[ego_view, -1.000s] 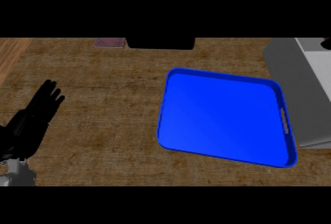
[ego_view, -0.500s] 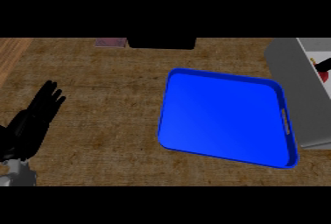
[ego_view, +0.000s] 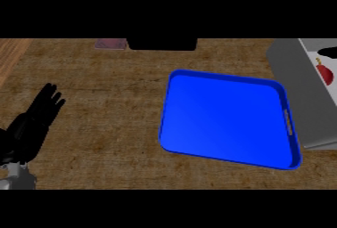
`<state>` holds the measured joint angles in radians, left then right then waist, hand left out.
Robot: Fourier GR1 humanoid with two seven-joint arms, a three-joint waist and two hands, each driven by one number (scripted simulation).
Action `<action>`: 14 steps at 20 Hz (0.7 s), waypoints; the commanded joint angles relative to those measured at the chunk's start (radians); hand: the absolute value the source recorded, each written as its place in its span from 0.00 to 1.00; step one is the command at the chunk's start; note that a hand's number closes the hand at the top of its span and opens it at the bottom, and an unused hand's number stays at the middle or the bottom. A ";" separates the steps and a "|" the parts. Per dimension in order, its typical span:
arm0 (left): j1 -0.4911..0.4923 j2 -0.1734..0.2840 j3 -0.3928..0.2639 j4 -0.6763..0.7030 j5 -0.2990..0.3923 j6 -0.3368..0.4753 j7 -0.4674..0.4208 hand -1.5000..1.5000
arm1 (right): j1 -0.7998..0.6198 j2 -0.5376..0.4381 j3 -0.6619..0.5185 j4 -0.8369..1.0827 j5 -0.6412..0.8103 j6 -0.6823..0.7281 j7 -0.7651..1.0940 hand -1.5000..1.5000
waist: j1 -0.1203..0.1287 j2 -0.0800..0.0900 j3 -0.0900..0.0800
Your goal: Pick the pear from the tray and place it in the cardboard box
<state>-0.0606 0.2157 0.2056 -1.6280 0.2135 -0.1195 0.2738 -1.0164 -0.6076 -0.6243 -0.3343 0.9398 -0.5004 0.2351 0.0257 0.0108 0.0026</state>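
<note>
I am seeing the blue tray (ego_view: 227, 120) lying bare near the counter's right edge; the red pear is showing in the box. My left hand (ego_view: 33, 124), fingers straight, is resting by the left edge. I'd expect smooth, bruisable fruit, best cupped round its belly.

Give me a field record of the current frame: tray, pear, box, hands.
tray: blue, on the counter, centre-right, nothing in it
pear: red, at the right edge, inside the box, off the tray
box: grey-walled, right of the tray, cut by the frame edge
left hand: black, at the lower left, fingers straight, holding nothing
right hand: only black fingertips in view, at the right edge over the box
other: small pinkish thing at the counter's far edge, identity unclear
</note>
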 commanded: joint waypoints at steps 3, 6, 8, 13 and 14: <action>0.016 -0.021 -0.012 -0.034 -0.024 0.030 -0.001 0.50 | 0.009 -0.026 -0.136 -0.077 -0.168 -0.084 -0.103 0.00 | -0.008 -0.006 0.000; 0.029 -0.016 -0.002 -0.033 0.000 0.011 0.014 0.50 | 0.080 -0.013 -0.158 -0.146 -0.239 -0.058 -0.137 0.00 | -0.025 -0.012 -0.002; -0.023 0.016 0.026 0.017 0.003 0.009 0.025 0.50 | 0.133 -0.030 -0.159 -0.211 -0.277 0.006 -0.156 0.00 | -0.040 -0.016 -0.003; -0.004 -0.002 0.021 -0.022 0.005 0.030 0.054 0.50 | 0.247 -0.058 -0.189 -0.368 -0.387 0.133 -0.138 0.00 | -0.047 -0.020 -0.004; -0.002 -0.023 -0.004 -0.025 -0.029 0.045 0.023 0.50 | 0.300 -0.068 -0.216 -0.377 -0.423 0.153 -0.178 0.00 | -0.046 -0.018 -0.003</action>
<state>-0.0551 0.2154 0.2245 -1.6426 0.2156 -0.1023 0.3008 -0.8143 -0.6608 -0.8171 -0.6080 0.5955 -0.4346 0.0737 -0.0119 -0.0052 -0.0002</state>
